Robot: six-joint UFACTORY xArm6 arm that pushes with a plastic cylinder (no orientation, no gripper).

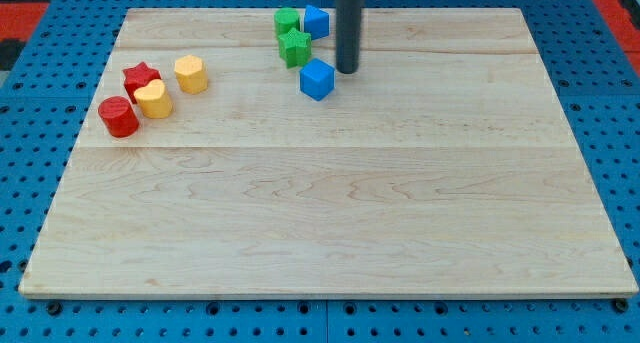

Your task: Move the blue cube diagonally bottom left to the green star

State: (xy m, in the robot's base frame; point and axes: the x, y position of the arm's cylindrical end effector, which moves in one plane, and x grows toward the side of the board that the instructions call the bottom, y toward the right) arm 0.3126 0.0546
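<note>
**Tip beside blue cube, push pending**

Landmark = green star (295, 47), near board's (330, 233) top edge.

- Blue cube (317, 79) sat just below-right of star, close to it; couldn't tell if touching.
- My tip (346, 71) stood just right of cube, slightly above it, small gap showing. Bare rod, nothing held, no jaws to open or close.
- Second green block (287, 21) just above star; second blue block (316, 22) above-right of star, shape unclear.
- Well left of star: red star (141, 78), yellow heart (153, 99), yellow block (191, 73), red cylinder (118, 116), bunched together.

Step in hand (judgement): approach/line-up. Cube was on star's bottom-right, goal spot is bottom-left, so cube needs to travel left, passing under star.

Next move (judgement): push from cube's right face, leftward & maybe slightly down, so cube clears star's lower points. Tip sat a bit high vs cube centre; a push from there could spin cube or drive it down. Risk: clipping star & shifting it.

Hard to see:
- rod's upper part cut off at view's top
- rod hid a strip of board right of star
- star/cube contact not resolvable
</note>
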